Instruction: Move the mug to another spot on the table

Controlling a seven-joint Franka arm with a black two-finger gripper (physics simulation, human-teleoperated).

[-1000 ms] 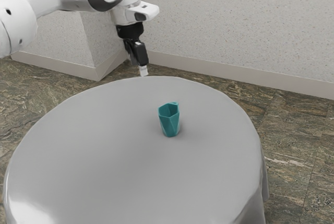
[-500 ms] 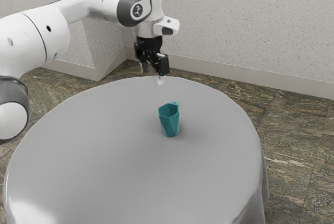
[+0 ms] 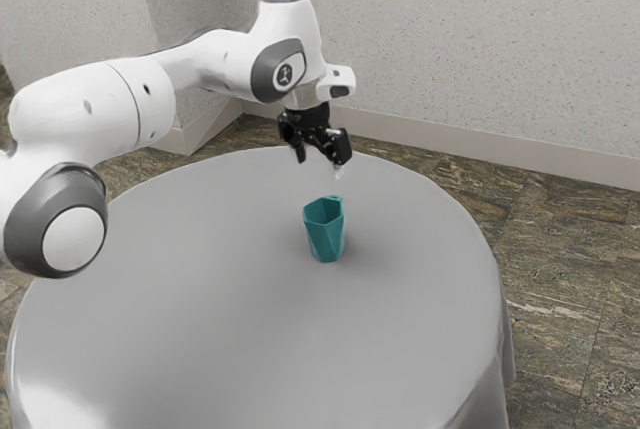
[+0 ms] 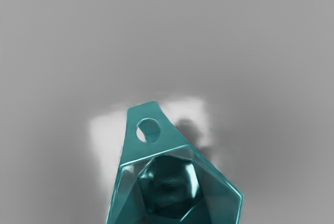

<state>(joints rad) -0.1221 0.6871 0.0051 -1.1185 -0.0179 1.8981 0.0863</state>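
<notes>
mug (image 3: 325, 230) stands upright on the round grey table (image 3: 190, 319), near the middle and a little toward the far edge in the exterior view. it is teal and faceted, its wall made of flat angled panels, widest at the rim and narrowing toward the base. a flat tab (image 4: 147, 129) juts from the rim on the far side; in the wrist view it tapers away from the cup and has a round hole through it. the same view looks down into the cup, where the inside is dark and glossy, with an angular floor and a few pale glints. the tab's shadow falls on the table just beside it. the gripper (image 3: 320, 163) hangs above the mug's far rim, apart from it, its black fingers spread with nothing between them. the white arm (image 3: 120, 109) comes in from the exterior view's left.
</notes>
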